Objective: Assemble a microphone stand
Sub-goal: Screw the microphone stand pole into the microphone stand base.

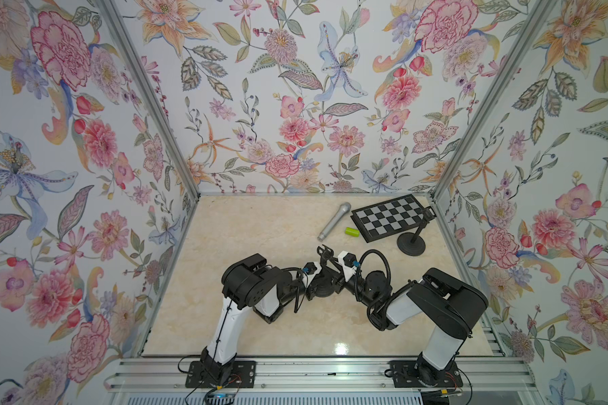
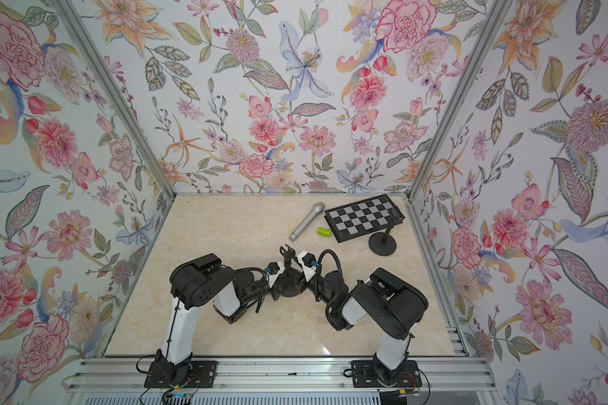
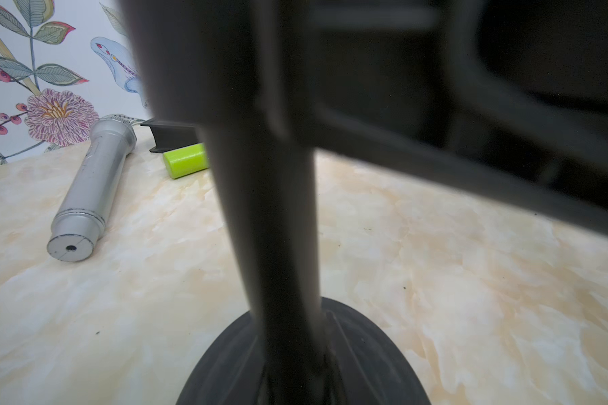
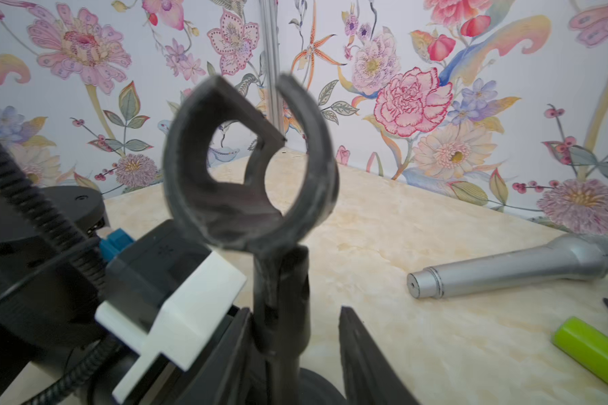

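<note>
A black microphone stand stands upright mid-table between my two arms: round base (image 1: 322, 288), pole (image 3: 274, 224), and an open C-shaped clip (image 4: 246, 164) on top. My left gripper (image 1: 317, 280) is shut low on the pole, which hides its fingers in the left wrist view. From the opposite side my right gripper (image 4: 295, 310) is open around the pole just under the clip; one finger touches the pole and the other finger (image 4: 358, 350) stands clear of it. The silver microphone (image 1: 334, 221) lies on the table behind, untouched.
A lime-green cylinder (image 1: 352, 231) lies beside the microphone. A black-and-grey checkerboard (image 1: 388, 216) sits at the back right, and a second black stand (image 1: 412, 243) is at its right corner. Floral walls enclose the marble table (image 1: 246, 242) on three sides.
</note>
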### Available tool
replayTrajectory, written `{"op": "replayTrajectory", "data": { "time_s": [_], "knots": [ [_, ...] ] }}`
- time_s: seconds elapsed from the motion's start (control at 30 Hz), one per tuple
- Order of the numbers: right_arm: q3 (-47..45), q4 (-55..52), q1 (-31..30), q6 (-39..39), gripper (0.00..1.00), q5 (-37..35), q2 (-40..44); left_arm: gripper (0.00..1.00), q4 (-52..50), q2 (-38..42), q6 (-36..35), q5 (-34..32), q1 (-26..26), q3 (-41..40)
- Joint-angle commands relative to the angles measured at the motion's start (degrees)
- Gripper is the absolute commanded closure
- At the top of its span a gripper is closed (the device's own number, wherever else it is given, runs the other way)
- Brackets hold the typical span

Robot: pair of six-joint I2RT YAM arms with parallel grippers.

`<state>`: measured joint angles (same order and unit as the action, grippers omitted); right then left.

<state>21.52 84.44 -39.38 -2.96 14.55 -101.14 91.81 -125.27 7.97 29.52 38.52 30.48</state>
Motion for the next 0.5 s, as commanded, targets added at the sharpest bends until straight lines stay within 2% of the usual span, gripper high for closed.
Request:
{"op": "replayTrajectory", "data": {
  "time_s": [0.0,0.03,0.1,0.33,0.4,0.47],
  "knots": [
    [1.8,-3.0,6.4,-1.6,0.50,27.5,2.3,0.78,13.7,-3.8,-2.3,-1.8,-0.2,-0.1],
    [3.0,-4.0,8.3,-1.5,0.50,33.3,2.5,0.78,13.7,-3.9,-2.7,-0.5,-0.1,-0.1],
    [5.2,-6.9,10.4,-0.9,0.50,39.7,2.5,0.78,13.7,-2.9,-4.0,0.1,0.0,-0.4],
    [11.3,-19.4,12.1,6.5,0.52,42.1,1.7,0.78,13.7,-2.6,-5.5,1.7,0.0,-1.0],
    [12.3,-21.4,12.4,8.4,0.56,42.1,1.4,0.78,13.7,-3.4,-4.8,1.9,-0.2,-0.7],
    [12.8,-21.5,12.6,8.4,0.66,41.5,1.4,0.78,13.7,-3.5,-4.7,2.2,-0.1,-0.9]
  ]
}}
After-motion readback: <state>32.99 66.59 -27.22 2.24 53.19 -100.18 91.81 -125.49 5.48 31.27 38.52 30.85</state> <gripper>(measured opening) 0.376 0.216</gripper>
